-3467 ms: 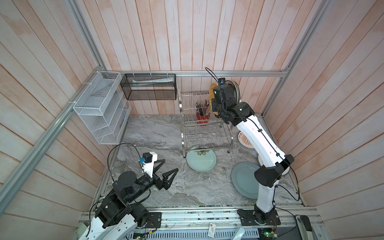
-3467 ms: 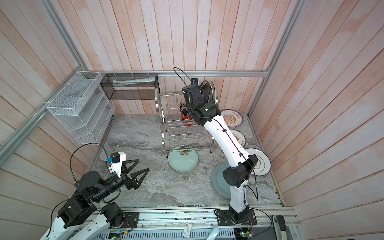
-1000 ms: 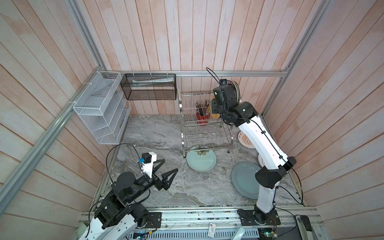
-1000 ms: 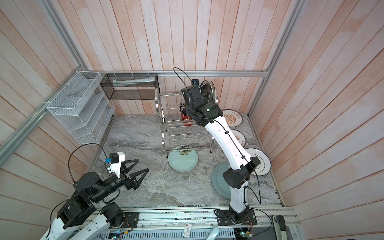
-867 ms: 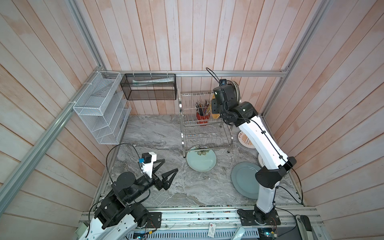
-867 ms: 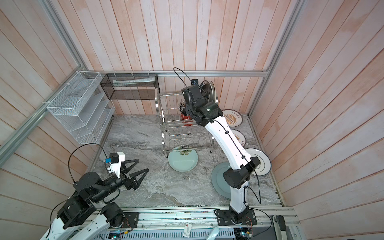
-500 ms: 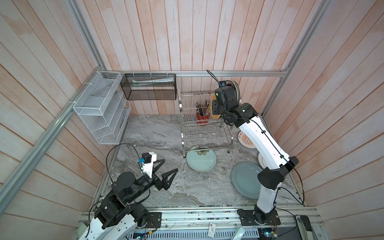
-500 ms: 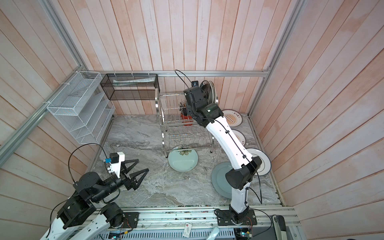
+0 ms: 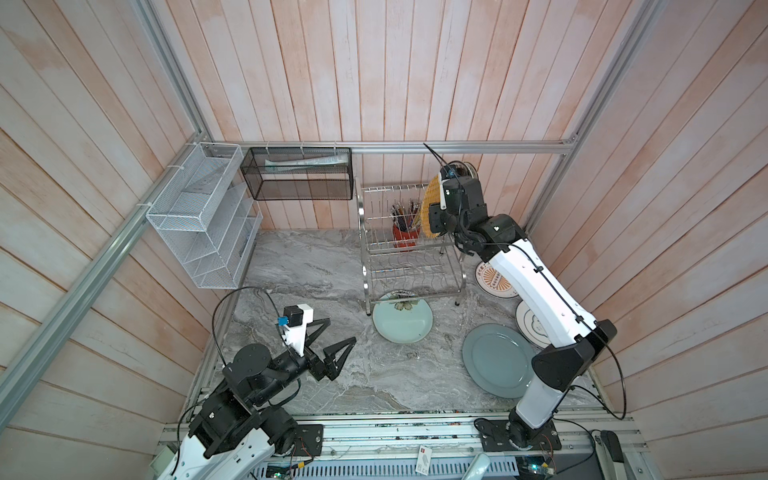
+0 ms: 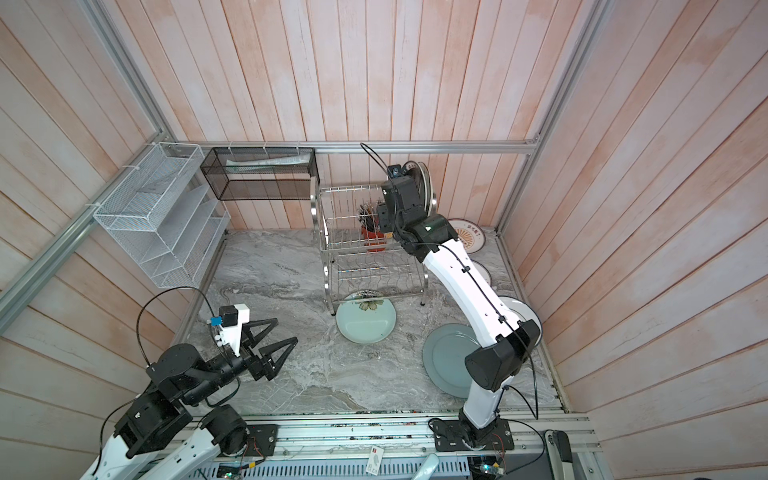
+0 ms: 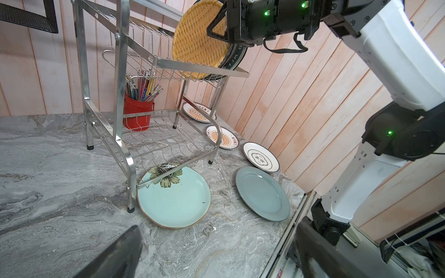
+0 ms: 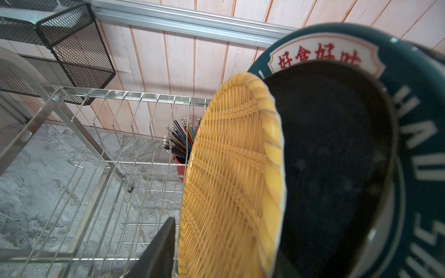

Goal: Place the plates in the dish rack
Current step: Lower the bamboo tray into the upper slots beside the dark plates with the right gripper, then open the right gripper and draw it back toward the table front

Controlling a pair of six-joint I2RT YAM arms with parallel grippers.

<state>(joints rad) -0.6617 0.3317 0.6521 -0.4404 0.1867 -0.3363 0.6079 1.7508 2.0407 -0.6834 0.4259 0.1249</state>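
1. Both top views look steeply down from high above the bench (image 9: 311,257), far off, and share nearly the whole scene.
2. The left wrist view sits low and faces the dish rack (image 11: 119,72) across the bench.
3. The right wrist view looks along the rack's upper tier from very close.

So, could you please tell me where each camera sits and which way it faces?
Both top views: high overhead, looking down on the table and dish rack; both arms show.
Left wrist: low over the table, facing the rack and mint plate; its blurred jaws and the right arm show.
Right wrist: at the rack's upper tier, facing the yellow woven plate; one of its jaws shows.
Shared: every view shows the rack.
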